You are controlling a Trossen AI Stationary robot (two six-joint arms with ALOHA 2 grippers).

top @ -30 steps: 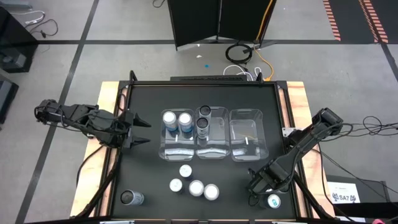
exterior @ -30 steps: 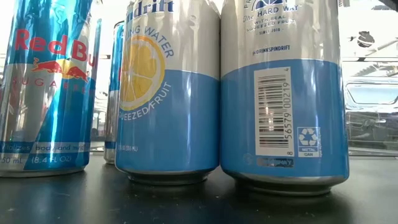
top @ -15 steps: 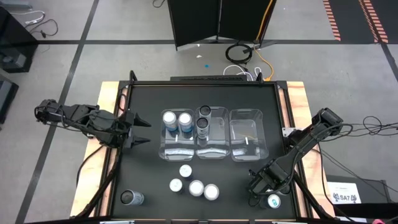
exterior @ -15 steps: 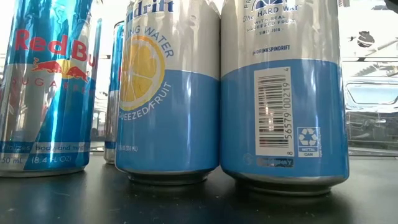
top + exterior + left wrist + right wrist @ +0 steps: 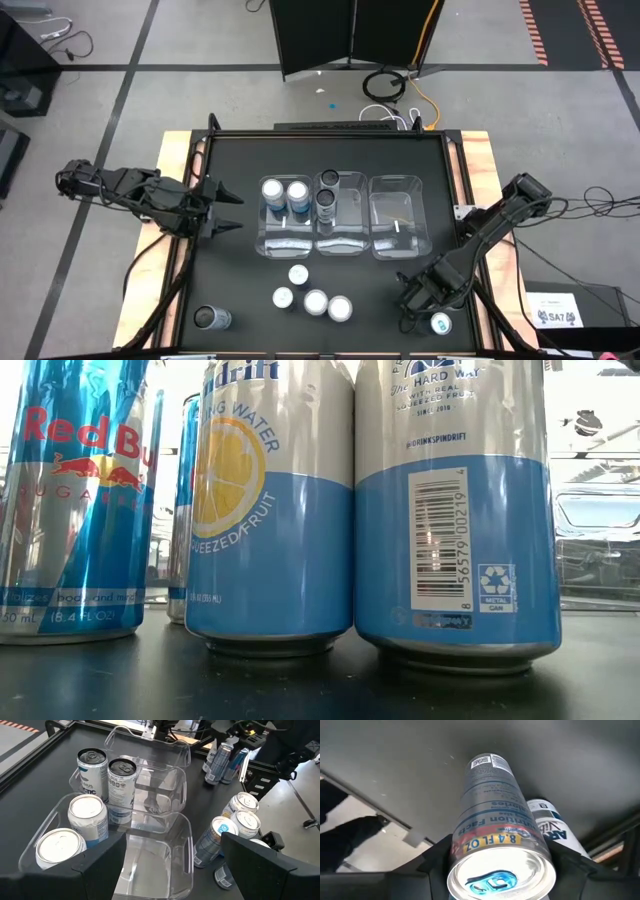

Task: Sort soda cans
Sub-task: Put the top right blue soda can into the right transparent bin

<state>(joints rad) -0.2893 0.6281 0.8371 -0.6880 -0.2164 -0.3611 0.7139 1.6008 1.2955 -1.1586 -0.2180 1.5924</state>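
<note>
Three clear bins stand in a row at the table's middle. The left bin (image 5: 262, 238) holds two white-topped cans (image 5: 285, 191). The middle bin (image 5: 352, 240) holds two dark cans (image 5: 328, 192). The right bin (image 5: 398, 222) holds no can. Several silver-topped cans (image 5: 312, 295) stand loose near the front, and a dark can (image 5: 212, 318) stands at the front left. My right gripper (image 5: 415, 298) is at the front right, shut on a slim silver and blue can (image 5: 492, 805). My left gripper (image 5: 228, 210) is open and empty, left of the bins. My right gripper has one finger (image 5: 436, 857) on each side of the slim can, on its wall just below the top rim (image 5: 470, 851). The fingers come from above and point down along the can. Whether the can's bottom rests on the table, I cannot tell.
A white-topped can with teal marks (image 5: 440, 323) stands close beside my right gripper, near the table's front right corner; a white Arctic Vibe can shows in the right wrist view (image 5: 551, 826). In the low view a Red Bull can (image 5: 75, 500) and two Spindrift cans (image 5: 270, 510) fill the foreground.
</note>
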